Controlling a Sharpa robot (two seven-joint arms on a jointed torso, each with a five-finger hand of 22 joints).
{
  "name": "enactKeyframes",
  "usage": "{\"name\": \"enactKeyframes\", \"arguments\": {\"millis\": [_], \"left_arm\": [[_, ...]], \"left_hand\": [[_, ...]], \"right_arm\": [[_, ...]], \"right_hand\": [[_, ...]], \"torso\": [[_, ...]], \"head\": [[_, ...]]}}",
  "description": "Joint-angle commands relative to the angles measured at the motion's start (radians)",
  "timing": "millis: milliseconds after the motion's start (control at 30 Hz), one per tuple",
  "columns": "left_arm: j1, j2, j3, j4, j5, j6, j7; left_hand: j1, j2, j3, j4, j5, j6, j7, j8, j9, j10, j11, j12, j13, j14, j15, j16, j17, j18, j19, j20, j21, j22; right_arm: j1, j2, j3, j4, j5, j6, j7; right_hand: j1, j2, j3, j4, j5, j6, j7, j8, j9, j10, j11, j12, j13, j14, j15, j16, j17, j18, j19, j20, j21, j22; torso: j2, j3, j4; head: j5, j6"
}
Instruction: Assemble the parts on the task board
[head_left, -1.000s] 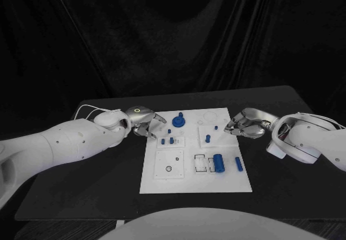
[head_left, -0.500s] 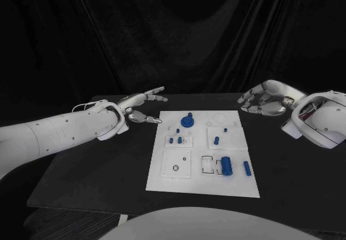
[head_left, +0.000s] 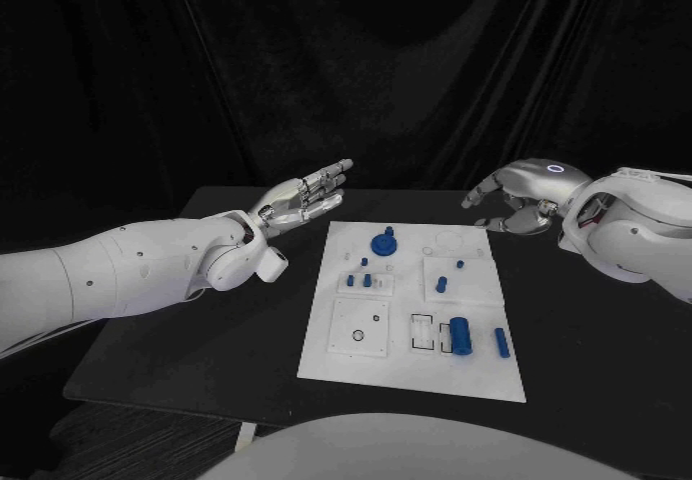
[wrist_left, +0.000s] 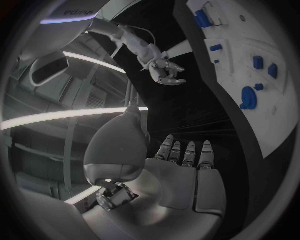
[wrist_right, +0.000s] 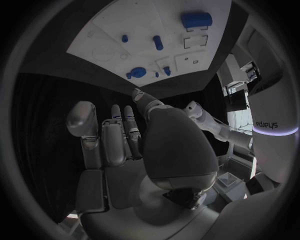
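Both hands hover off the white rectangular task board (head_left: 411, 300), holding nothing: silver left hand (head_left: 306, 197) left of centre with fingers straight together, silver right hand (head_left: 522, 195) upper right with fingers curled, leaving the small blue parts (head_left: 459, 333) exposed for a first pick.

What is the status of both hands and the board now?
Left hand open, raised. Right hand part open, holding nothing. Task board untouched, blue parts on it. Nothing in the way.

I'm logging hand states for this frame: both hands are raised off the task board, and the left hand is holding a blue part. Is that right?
Not quite. The left hand holds nothing; the head view shows its fingers stretched out, open. Both it and the right hand are indeed raised off the task board.
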Motion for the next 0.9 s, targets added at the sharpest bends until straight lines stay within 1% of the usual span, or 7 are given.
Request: {"name": "enactKeyframes", "arguments": {"millis": [33,400,467,533,633,767,900], "left_arm": [[-0.005,-0.011,0.001,0.02,0.254,0.147,0.049],[-0.015,-0.036,0.001,0.051,0.312,0.172,0.049],[-0.015,-0.037,0.001,0.054,0.314,0.173,0.047],[-0.016,-0.038,0.0,0.057,0.315,0.174,0.045],[-0.017,-0.038,0.0,0.059,0.316,0.175,0.042],[-0.018,-0.037,0.0,0.06,0.317,0.178,0.037],[-0.019,-0.037,0.0,0.059,0.317,0.18,0.03]], "left_hand": [[-0.03,0.016,0.01,-0.002,-0.003,-0.025,-0.01,-0.008,-0.003,-0.001,-0.004,-0.003,-0.001,0.0,-0.01,-0.004,-0.001,0.025,-0.003,-0.001,-0.003,-0.002],[-0.031,0.082,0.021,-0.006,-0.003,-0.058,-0.014,-0.011,-0.006,-0.001,-0.01,-0.003,-0.001,0.0,-0.045,-0.004,-0.001,0.038,-0.003,-0.058,-0.003,-0.002],[-0.029,0.084,0.02,-0.006,-0.003,-0.058,-0.014,-0.011,-0.006,-0.001,-0.01,-0.003,-0.001,0.0,-0.044,-0.004,-0.001,0.038,-0.003,-0.058,-0.003,-0.002],[-0.011,0.1,0.016,-0.007,-0.002,-0.053,-0.001,-0.01,-0.006,-0.001,-0.002,-0.003,-0.001,0.0,-0.036,-0.004,-0.001,0.036,-0.003,-0.052,-0.003,-0.002],[0.0,0.108,0.01,-0.007,-0.001,-0.048,0.004,-0.01,-0.005,-0.001,0.001,-0.003,-0.001,0.0,-0.032,-0.004,-0.001,0.036,-0.003,-0.044,-0.003,-0.002],[0.016,0.121,-0.004,-0.007,0.003,-0.047,0.008,-0.01,-0.005,-0.001,0.008,-0.003,-0.001,0.0,-0.018,-0.004,-0.001,0.037,-0.003,-0.025,-0.003,-0.002],[0.067,0.132,-0.02,-0.008,0.049,-0.043,0.014,-0.009,-0.005,-0.001,0.02,-0.003,-0.001,0.0,-0.005,-0.004,-0.001,0.038,-0.003,-0.007,-0.003,-0.002]], "right_arm": [[-0.017,0.015,0.0,-0.021,-0.151,0.096,-0.041],[-0.061,0.056,0.0,-0.083,-0.169,0.137,-0.034],[-0.069,0.06,0.0,-0.092,-0.168,0.141,-0.03],[-0.077,0.064,0.0,-0.101,-0.16,0.139,-0.026],[-0.086,0.069,0.0,-0.114,-0.153,0.132,-0.024],[-0.103,0.081,0.0,-0.142,-0.146,0.111,-0.018],[-0.117,0.092,0.0,-0.169,-0.144,0.091,-0.007]], "right_hand": [[0.01,0.007,-0.012,0.003,-0.004,0.016,0.011,0.002,-0.004,0.009,0.002,-0.007,-0.014,0.004,-0.007,-0.005,-0.003,0.016,0.003,-0.007,-0.008,0.11],[-0.018,0.012,-0.075,0.057,-0.057,-0.016,0.023,-0.013,-0.047,0.072,0.006,-0.022,-0.071,0.01,0.004,-0.003,-0.003,0.014,0.017,0.002,-0.011,0.113],[-0.006,0.019,-0.076,0.055,-0.021,-0.021,0.016,-0.011,-0.056,0.083,0.007,-0.03,-0.084,0.01,0.006,-0.003,-0.004,0.014,0.018,0.003,-0.013,0.113],[0.031,0.032,-0.056,0.031,0.063,-0.023,0.007,-0.01,-0.067,0.094,0.007,-0.042,-0.101,0.01,0.002,-0.002,-0.003,0.014,0.021,0.002,-0.012,0.116],[0.04,0.036,-0.044,0.021,0.096,-0.019,0.01,-0.008,-0.074,0.107,0.008,-0.05,-0.113,0.011,0.007,0.001,0.0,0.012,0.024,0.004,-0.01,0.118],[0.042,0.038,-0.035,0.016,0.099,-0.014,0.012,-0.007,-0.078,0.119,0.009,-0.054,-0.121,0.011,0.012,0.002,0.0,0.012,0.024,0.008,-0.011,0.119],[0.016,0.035,-0.04,0.027,0.026,-0.007,0.015,-0.006,-0.087,0.149,0.006,-0.058,-0.135,0.014,0.015,0.007,0.006,0.011,0.03,0.011,-0.002,0.122]], "torso": [[-0.002,-0.0208,0.0141],[0.005,-0.0457,0.0289],[0.007,-0.0509,0.031],[0.007,-0.0528,0.031],[0.007,-0.0536,0.0306],[0.006,-0.0531,0.0311],[0.004,-0.0504,0.029]], "head": [[-0.015,0.0],[-0.057,0.0],[-0.067,0.0],[-0.072,0.0],[-0.08,0.0],[-0.087,0.0],[-0.089,0.0]]}}
